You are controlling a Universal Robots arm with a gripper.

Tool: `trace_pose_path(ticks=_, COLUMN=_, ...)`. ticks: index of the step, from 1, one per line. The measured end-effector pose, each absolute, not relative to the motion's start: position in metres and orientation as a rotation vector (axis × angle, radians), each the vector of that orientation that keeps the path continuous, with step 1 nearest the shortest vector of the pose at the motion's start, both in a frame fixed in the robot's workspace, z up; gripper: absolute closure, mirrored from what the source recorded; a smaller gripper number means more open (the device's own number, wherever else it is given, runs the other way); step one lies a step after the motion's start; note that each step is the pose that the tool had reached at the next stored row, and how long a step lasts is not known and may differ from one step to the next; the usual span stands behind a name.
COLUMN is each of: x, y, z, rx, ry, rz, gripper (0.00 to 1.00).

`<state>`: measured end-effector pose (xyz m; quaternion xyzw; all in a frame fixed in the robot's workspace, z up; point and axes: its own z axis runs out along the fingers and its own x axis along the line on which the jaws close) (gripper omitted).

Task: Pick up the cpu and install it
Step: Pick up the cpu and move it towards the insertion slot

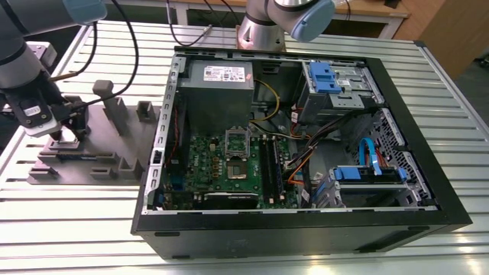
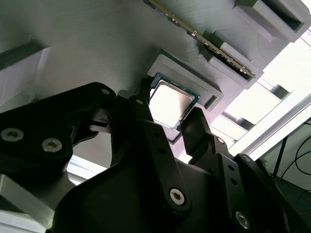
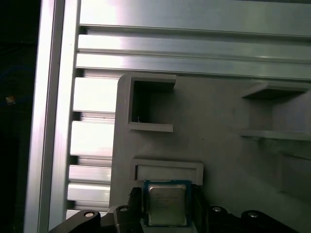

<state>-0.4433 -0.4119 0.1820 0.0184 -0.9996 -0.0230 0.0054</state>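
At the exterior view's left, the gripper hangs low over a grey holder which lies on the slatted metal tabletop. In the second wrist view the two black fingers are apart, one on each side of the cpu. The cpu lies flat between them in a shallow square pocket of the holder, with its silvery top facing up. Each finger stands very close to an edge of the chip, and the chip sits down in its pocket, not lifted. The first wrist view shows the same: the cpu is between the fingers and inside the raised frame of the pocket. Beyond the fingers, a long memory stick rests in another slot of the holder. Well apart from the fingers, toward the exterior view's right, an open black computer case lies on the tabletop. Inside it there is a green motherboard with an uncovered socket.
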Motion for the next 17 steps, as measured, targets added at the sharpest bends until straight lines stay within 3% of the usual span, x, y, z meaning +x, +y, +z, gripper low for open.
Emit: trace_pose_path(ticks=17, x=-0.443, y=-0.4118, z=0.1821, rx=0.058, ry=-3.129, rz=-0.072, gripper=0.53)
